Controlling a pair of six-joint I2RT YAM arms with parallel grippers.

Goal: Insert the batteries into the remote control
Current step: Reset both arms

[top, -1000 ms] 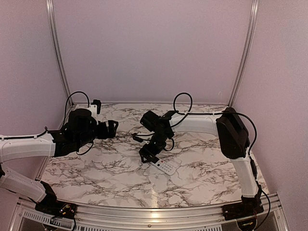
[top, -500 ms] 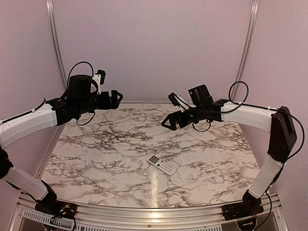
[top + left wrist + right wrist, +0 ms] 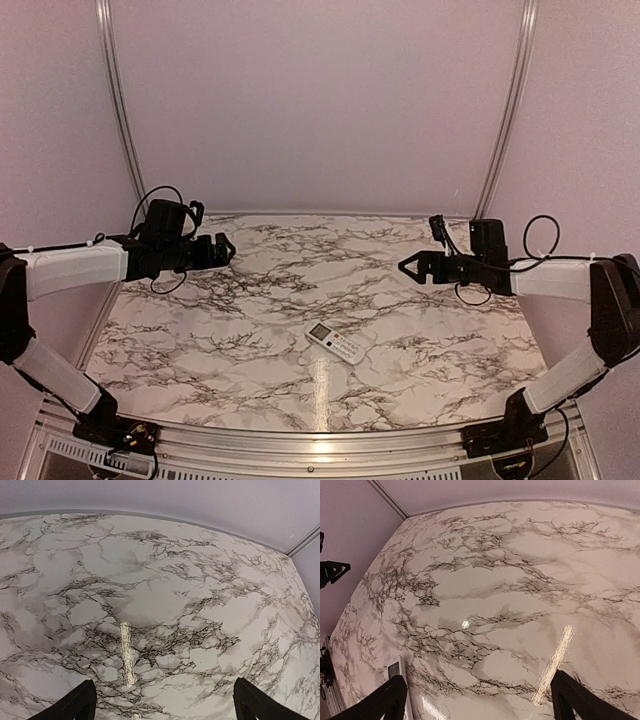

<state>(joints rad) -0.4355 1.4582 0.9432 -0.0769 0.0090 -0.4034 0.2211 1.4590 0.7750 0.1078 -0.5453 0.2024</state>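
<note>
The white remote control (image 3: 336, 342) lies face up on the marble table, near the front centre, screen end towards the left. Its screen end also shows at the lower left of the right wrist view (image 3: 396, 669). No batteries show in any view. My left gripper (image 3: 226, 250) hangs open and empty above the table's left side. My right gripper (image 3: 408, 266) hangs open and empty above the right side. Both are well away from the remote. In each wrist view the two black fingertips (image 3: 75, 707) (image 3: 572, 700) stand wide apart over bare marble.
The marble table (image 3: 250, 350) is walled by pale panels at the back and sides, with metal posts (image 3: 118, 110) at the back corners. A metal rail (image 3: 320, 445) runs along the front edge by the arm bases.
The right arm has lifted off the remote and swung back to the right. The left arm rose, then came down to the left. The remote has not moved.
</note>
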